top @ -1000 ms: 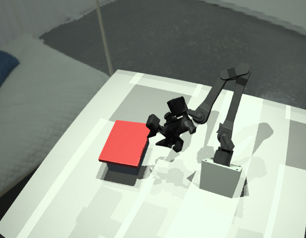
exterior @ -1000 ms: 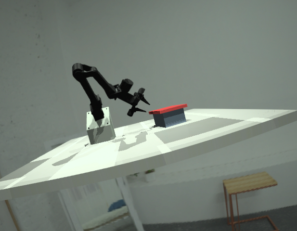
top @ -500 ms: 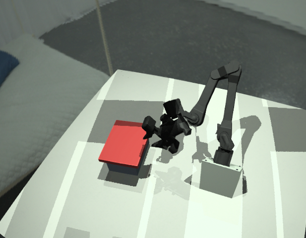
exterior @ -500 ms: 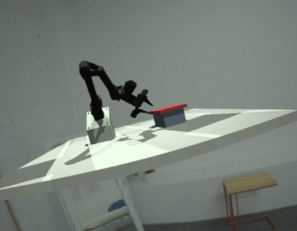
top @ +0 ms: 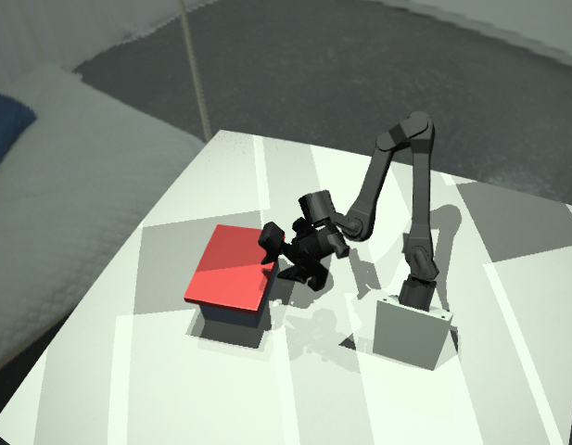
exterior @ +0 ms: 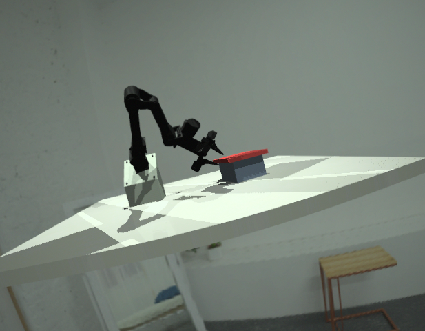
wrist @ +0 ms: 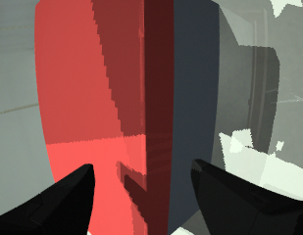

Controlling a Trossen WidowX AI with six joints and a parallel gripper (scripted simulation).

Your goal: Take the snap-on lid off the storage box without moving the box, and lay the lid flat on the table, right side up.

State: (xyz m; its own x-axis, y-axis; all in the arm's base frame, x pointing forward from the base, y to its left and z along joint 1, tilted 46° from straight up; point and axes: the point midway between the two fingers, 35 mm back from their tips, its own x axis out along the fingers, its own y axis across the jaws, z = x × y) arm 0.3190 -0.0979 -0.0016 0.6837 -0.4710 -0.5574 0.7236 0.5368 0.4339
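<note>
A red snap-on lid [top: 228, 268] [exterior: 240, 155] [wrist: 92, 92] sits on a blue-grey storage box [top: 228, 317] [exterior: 244, 169] [wrist: 193, 92] on the white table [top: 180, 383] [exterior: 312, 185]. My gripper [top: 275, 267] [exterior: 218, 158] [wrist: 143, 170] is open and turned on its side at the lid's edge nearest the arm. One finger is above the lid's rim and the other below it, so the rim lies in the gap. In the wrist view the fingers stand apart from the lid's edge on both sides.
The arm's grey base block [top: 410, 335] [exterior: 142, 181] stands on the table to the right of the box. A bed [top: 60, 191] lies beyond the table's left edge. A small wooden side table [exterior: 355, 261] stands on the floor.
</note>
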